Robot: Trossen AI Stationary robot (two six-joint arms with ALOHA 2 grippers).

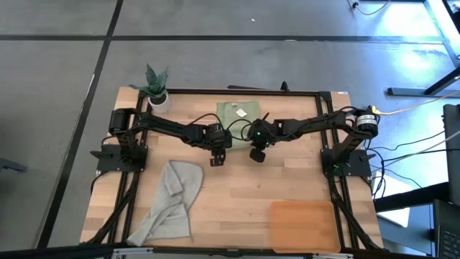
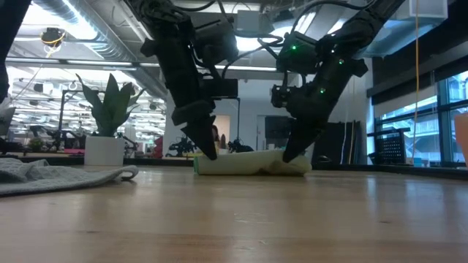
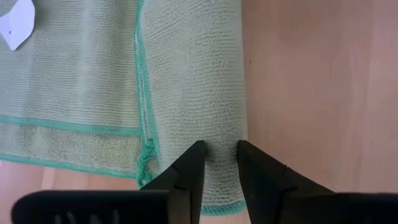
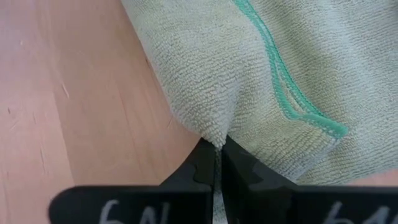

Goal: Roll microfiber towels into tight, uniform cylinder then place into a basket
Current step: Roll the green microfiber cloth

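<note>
The sage green towel (image 1: 237, 115) lies at the table's far middle, its white tag (image 3: 15, 25) up. Its near edge is folded over into a low roll (image 2: 252, 162) that rests on the table. My left gripper (image 1: 217, 160) is part open at the roll's left end, and it also shows in the left wrist view (image 3: 220, 149). My right gripper (image 1: 257, 154) is shut on the roll's right end, and it also shows in the right wrist view (image 4: 217, 144). The light grey towel (image 1: 172, 201) lies crumpled at the near left. The orange-brown basket (image 1: 303, 224) sits at the near right. My left gripper has the folded-over band of the green towel (image 3: 217, 134) between its two part-open fingers, near the band's left end. The fingers come from above, pointing down. The band rests on the table. My right gripper pinches a small pucker of the folded green towel's outer edge (image 4: 214, 127) between its fingertips, near the right end. The fingers come from above, pointing down. The cloth rises slightly into the fingers, and the rest lies on the table.
A white plant pot (image 1: 158, 97) stands at the far left corner. Bare wood (image 1: 251, 187) lies between the green towel and the basket. The grey towel also shows at the left of the low view (image 2: 58, 175).
</note>
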